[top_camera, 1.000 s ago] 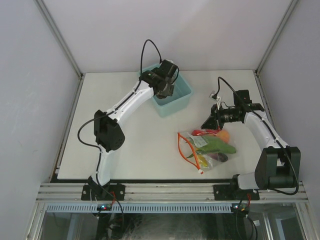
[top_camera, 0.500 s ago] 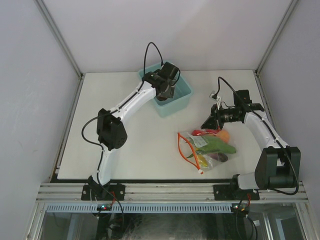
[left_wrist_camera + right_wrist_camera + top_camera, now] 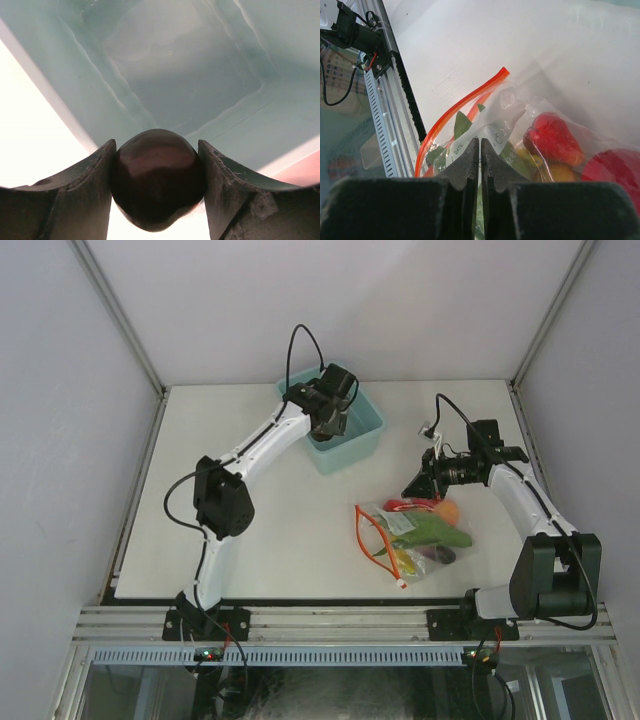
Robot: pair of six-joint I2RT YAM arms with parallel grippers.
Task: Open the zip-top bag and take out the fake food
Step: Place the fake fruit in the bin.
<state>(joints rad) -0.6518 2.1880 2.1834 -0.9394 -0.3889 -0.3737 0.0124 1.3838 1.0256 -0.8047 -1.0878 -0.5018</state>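
Left hand [image 3: 156, 146] clamped on dark fake fruit [image 3: 157, 185] directly above teal bin [image 3: 200, 75]; right hand [image 3: 480, 142], closed, at zip-top bag [image 3: 520, 114] far edge

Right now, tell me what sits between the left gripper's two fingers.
A dark maroon, rounded plastic food piece, gripped on both sides by the fingers of the left gripper, over the teal plastic bin. The left wrist view shows it.

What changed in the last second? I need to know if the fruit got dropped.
The left arm's elbow swung slightly right in the top view, shifting the left gripper a little over the teal bin; it keeps its grip on the dark round fruit. The shut right gripper, the zip-top bag and its food stayed put.
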